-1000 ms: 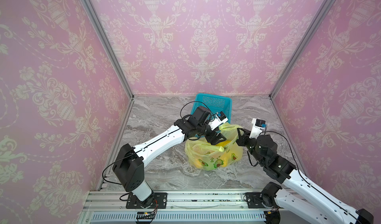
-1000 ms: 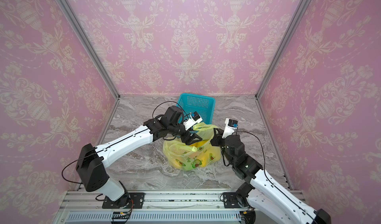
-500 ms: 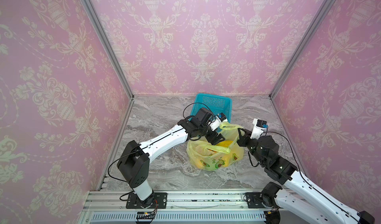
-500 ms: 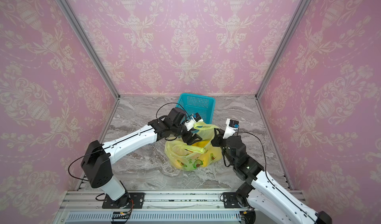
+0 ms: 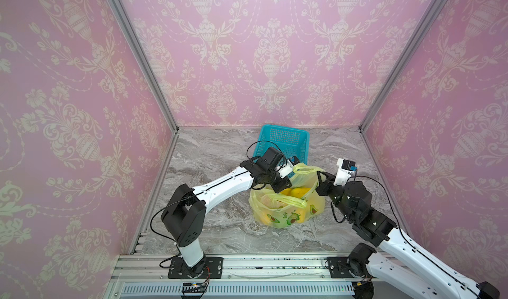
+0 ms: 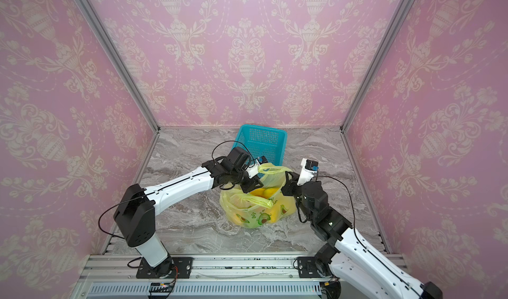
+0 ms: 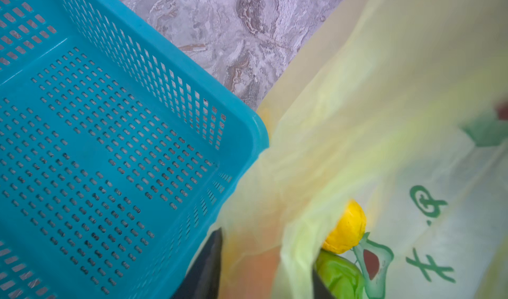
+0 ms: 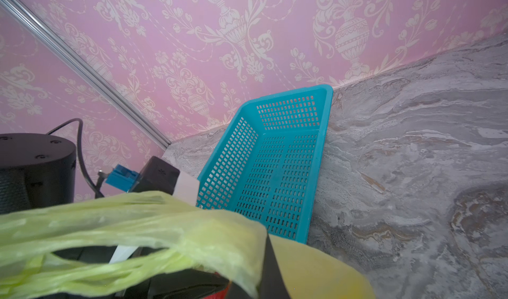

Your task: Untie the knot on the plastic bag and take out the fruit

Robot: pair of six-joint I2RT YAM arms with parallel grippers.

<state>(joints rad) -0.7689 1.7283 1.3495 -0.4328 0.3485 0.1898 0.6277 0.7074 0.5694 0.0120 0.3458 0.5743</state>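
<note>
two white-and-black robot arms [image 5: 228, 182] work over one plastic bag [image 5: 286, 212] on a grey marbled tabletop [image 5: 214, 157] walled in pink damask paper [image 5: 269, 50]. the translucent yellow-green bag sits mid-table, just in front of a single turquoise perforated basket [image 5: 286, 141], its film up against one basket corner in the left wrist view. its two loop handles lie apart, one handle [image 5: 305, 169] lifted at the back and the other handle [image 5: 288, 201] draped across the front, with the mouth gaping between them. the right gripper [image 5: 320, 178] is clamped tight on the bag's right-hand rim, holding that side up; the right wrist view shows film pinched against a dark finger [image 8: 270, 270]. the left gripper [image 5: 284, 187] dips into the open mouth. the left wrist view shows its two dark fingers [image 7: 209, 264] set apart, with bag film and an orange blur between them; whether they grip anything cannot be told. the fruit that shows is inside the bag. yellow pieces [image 5: 295, 192], two by the look of them, sit at the mouth in both top views, and the left wrist view picks out one yellow citrus [image 7: 345, 230] touching one green piece [image 7: 339, 278]. shapes deeper behind the film cannot be counted. three printed avocado halves [image 5: 292, 218] face the front.
</note>
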